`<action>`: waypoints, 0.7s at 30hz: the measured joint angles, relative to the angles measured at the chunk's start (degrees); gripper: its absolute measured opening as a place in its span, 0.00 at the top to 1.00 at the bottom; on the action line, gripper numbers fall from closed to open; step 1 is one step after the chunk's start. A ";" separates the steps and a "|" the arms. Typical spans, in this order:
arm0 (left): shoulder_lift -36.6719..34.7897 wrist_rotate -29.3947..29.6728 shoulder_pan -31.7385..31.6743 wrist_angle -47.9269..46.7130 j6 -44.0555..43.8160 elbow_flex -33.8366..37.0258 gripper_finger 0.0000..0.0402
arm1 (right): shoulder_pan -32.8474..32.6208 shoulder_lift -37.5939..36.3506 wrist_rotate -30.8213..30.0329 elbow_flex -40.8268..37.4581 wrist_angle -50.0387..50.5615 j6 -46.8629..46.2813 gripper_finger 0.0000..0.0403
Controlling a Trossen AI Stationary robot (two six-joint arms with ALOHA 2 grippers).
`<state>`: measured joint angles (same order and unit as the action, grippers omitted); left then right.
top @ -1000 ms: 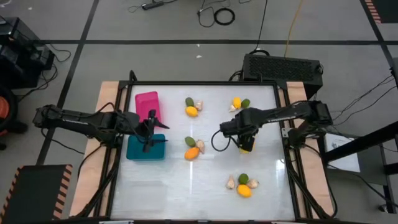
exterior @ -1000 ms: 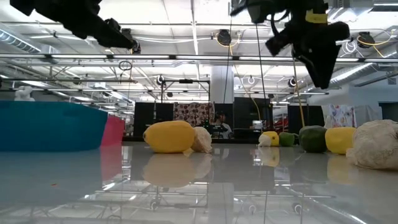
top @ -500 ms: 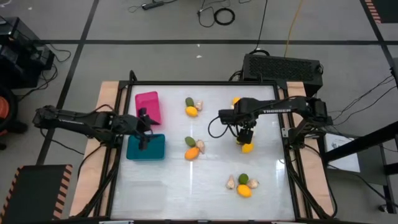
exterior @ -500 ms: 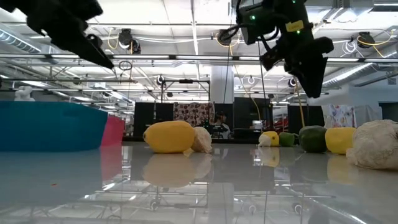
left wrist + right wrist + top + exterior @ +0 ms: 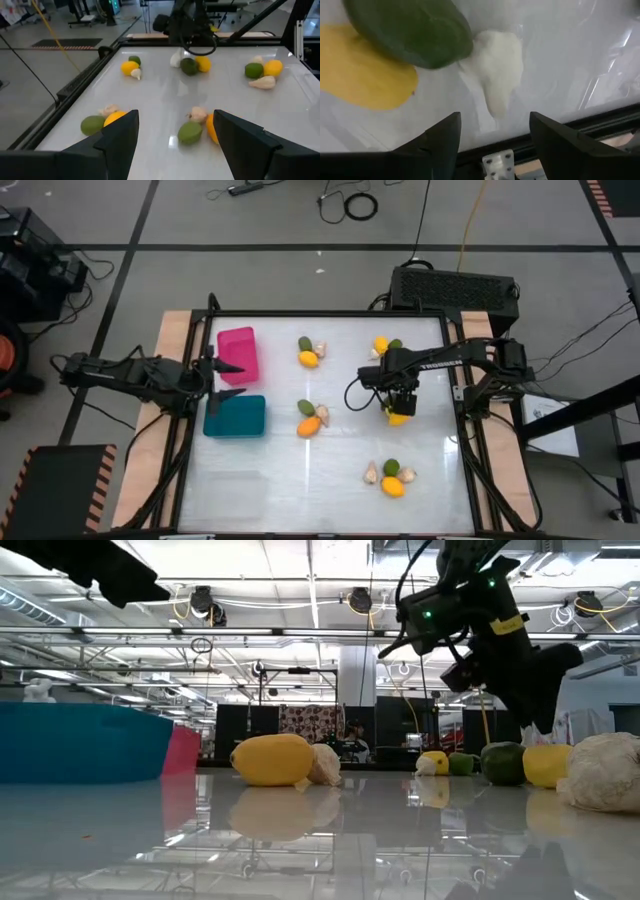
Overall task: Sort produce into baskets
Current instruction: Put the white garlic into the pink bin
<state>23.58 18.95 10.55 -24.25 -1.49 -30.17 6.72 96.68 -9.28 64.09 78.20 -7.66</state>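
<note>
Over table's right side, right gripper [image 5: 398, 402] points down, fingers parted, possibly empty, above green oval [image 5: 410, 30], yellow fruit [image 5: 365, 75], garlic bulb [image 5: 495, 65]. Left gripper [image 5: 222, 380] open, level, between pink bin [image 5: 238, 352] and teal bin [image 5: 236, 417].

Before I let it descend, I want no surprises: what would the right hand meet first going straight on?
Probably the white bulb: it lies between the open fingers of the right hand, with the green fruit just beside it. Depth is unclear.

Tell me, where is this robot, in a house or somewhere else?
Probably a big lab or workshop, not a house: cables trail across the grey floor, and pipes and strip lights hang from a high open ceiling behind the table.
</note>
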 joint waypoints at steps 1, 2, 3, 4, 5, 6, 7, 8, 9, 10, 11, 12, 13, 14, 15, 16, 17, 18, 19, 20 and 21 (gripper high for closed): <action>0.06 -0.03 0.00 0.41 0.32 0.21 0.35 | 0.00 0.00 0.00 -0.20 -0.74 0.00 0.43; 0.06 -0.01 0.00 0.59 0.32 0.46 0.35 | 0.00 0.00 0.02 -0.46 -1.10 0.10 0.44; 0.06 -0.03 0.00 0.82 0.34 0.65 0.35 | 0.00 0.00 0.02 -0.81 -1.64 0.32 0.44; 0.06 -0.01 0.00 0.99 0.34 0.65 0.35 | 0.00 0.00 0.04 -1.12 -2.34 0.57 0.45; 0.06 -0.03 0.00 1.17 0.34 0.65 0.35 | 0.00 -0.01 0.04 -1.50 -3.35 0.85 0.46; 0.06 -0.03 0.00 1.18 0.34 0.65 0.35 | 0.00 -0.02 0.05 -1.87 -4.04 1.06 0.47; 0.06 -0.03 0.00 1.18 0.34 0.65 0.35 | 0.00 -0.02 0.05 -2.28 -4.84 1.20 0.48; 0.06 -0.03 0.00 1.17 0.34 0.65 0.35 | 0.00 -0.02 0.07 -2.61 -5.59 1.27 0.49; 0.06 -0.06 0.00 1.17 0.34 0.65 0.35 | 0.00 -0.02 0.06 -2.84 -6.54 1.26 0.51; 0.06 -0.06 0.00 1.18 0.34 0.65 0.35 | 0.00 -0.02 0.04 -2.99 -7.12 1.22 0.53; 0.06 -0.06 0.00 1.18 0.34 0.65 0.35 | 0.00 -0.02 -0.02 -3.18 -7.23 1.20 0.56; 0.06 -0.06 0.00 1.18 0.34 0.65 0.35 | 0.00 -0.02 -0.04 -3.31 -6.68 1.20 0.58; 0.06 -0.06 0.00 1.17 0.36 0.65 0.35 | 0.00 -0.02 -0.06 -3.39 -6.38 1.24 0.62; 0.06 -0.06 0.00 1.18 0.36 0.65 0.35 | 0.00 -0.02 -0.10 -3.40 -6.15 1.27 0.65; 0.06 -0.03 0.00 1.21 0.36 0.65 0.35 | 0.00 -0.02 -0.15 -3.40 -5.85 1.28 0.69; 0.06 -0.04 0.00 1.23 0.36 0.65 0.35 | 0.00 -0.02 -0.15 -3.40 -5.20 1.29 0.73; 0.06 -0.03 0.00 1.23 0.36 0.65 0.35 | 0.00 -0.02 -0.15 -3.40 -4.35 1.36 0.77; 0.06 -0.03 0.00 1.23 0.36 0.65 0.35 | 0.00 -0.02 -0.15 -3.40 -3.82 1.49 0.82; 0.06 -0.03 0.00 1.23 0.36 0.65 0.35 | 0.00 -0.04 -0.17 -3.40 -3.79 1.49 0.87; 0.06 -0.06 0.00 1.23 0.37 0.65 0.35 | 0.00 -0.04 -0.20 -3.32 -3.83 1.44 0.92; 0.06 -0.05 0.00 1.25 0.36 0.65 0.35 | 0.00 -0.03 -0.17 -3.10 -3.70 1.44 0.96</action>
<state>23.64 18.90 10.55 -23.00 -1.13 -29.52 6.72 96.65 -9.45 60.99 74.50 -6.22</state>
